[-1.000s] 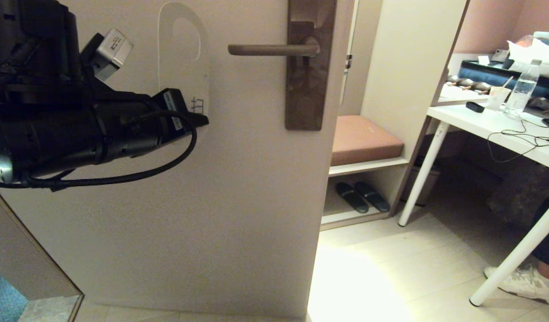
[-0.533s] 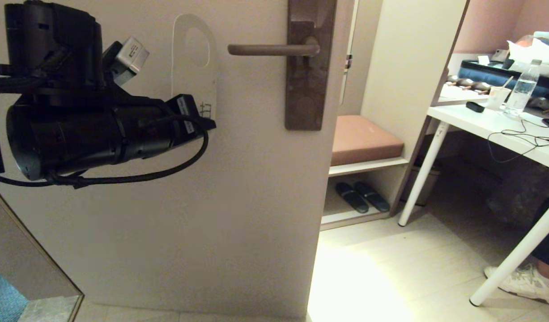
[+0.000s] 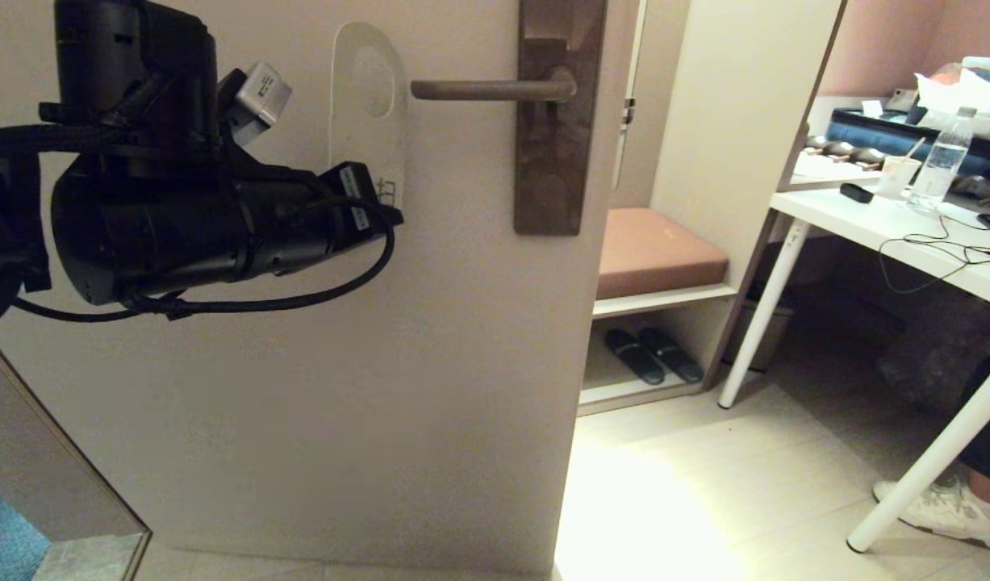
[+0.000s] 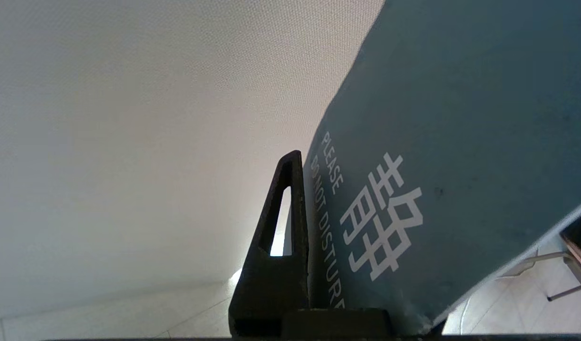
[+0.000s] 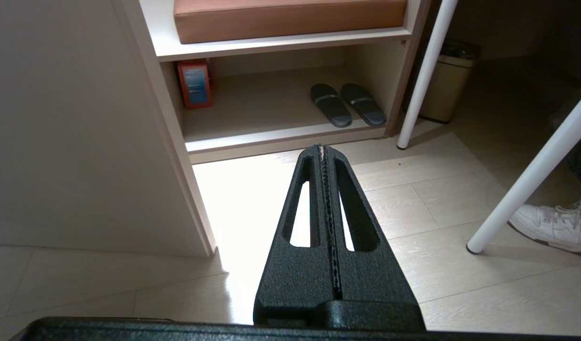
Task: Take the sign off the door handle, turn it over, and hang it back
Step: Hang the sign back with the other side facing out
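Pale grey card faces the room in the head view: the sign (image 3: 367,113) stands upright against the door, pinched at its lower end by the left gripper (image 3: 382,211). Over the last second it has travelled right, and its rounded hole now sits just left of the free tip of the door handle (image 3: 491,89), close but not yet threaded. I judge the re-hanging step is nearly lined up.

From the left wrist, the slate-blue "DO NOT DISTURB" face of the sign (image 4: 460,142) lies towards the door, with the jaws clamped on its edge.

From the right wrist, the right gripper (image 5: 324,156) hangs low over the floor, jaws pressed together on nothing, idle.
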Controlling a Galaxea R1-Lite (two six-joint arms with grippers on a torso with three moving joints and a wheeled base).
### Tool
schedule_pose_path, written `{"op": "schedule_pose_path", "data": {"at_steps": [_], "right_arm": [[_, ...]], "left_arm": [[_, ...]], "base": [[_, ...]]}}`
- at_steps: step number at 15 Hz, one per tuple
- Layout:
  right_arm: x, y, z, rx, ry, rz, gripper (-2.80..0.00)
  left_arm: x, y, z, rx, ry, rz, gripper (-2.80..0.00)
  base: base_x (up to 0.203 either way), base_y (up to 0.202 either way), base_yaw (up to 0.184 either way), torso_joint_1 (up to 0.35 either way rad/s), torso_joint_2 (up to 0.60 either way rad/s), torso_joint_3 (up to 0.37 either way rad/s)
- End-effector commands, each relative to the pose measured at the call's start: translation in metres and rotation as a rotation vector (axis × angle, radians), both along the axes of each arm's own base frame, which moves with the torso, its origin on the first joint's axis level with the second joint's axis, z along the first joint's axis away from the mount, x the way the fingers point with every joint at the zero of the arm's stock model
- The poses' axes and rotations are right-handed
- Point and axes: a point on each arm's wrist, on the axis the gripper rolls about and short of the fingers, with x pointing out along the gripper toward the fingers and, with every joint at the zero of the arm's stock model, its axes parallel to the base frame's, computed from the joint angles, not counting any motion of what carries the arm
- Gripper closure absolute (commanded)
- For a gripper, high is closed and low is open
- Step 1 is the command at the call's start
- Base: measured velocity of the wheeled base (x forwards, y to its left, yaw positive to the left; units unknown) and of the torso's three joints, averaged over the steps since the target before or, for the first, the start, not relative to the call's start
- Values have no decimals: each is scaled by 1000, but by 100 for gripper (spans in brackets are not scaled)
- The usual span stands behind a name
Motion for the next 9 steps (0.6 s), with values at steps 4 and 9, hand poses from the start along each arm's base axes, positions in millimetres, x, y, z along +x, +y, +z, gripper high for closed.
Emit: {"op": "schedule_pose_path", "data": {"at_steps": [4, 9], "right_arm": [[0, 0, 0, 0, 1, 0, 0], [0, 0, 0, 0, 1, -2, 0]], "left_arm": [[6, -4, -4, 11, 19, 3, 0], [9, -5, -4, 39, 28, -1, 0]], "base": [[0, 0, 0, 0, 0, 0], [0, 0, 0, 0, 0, 0]]}}
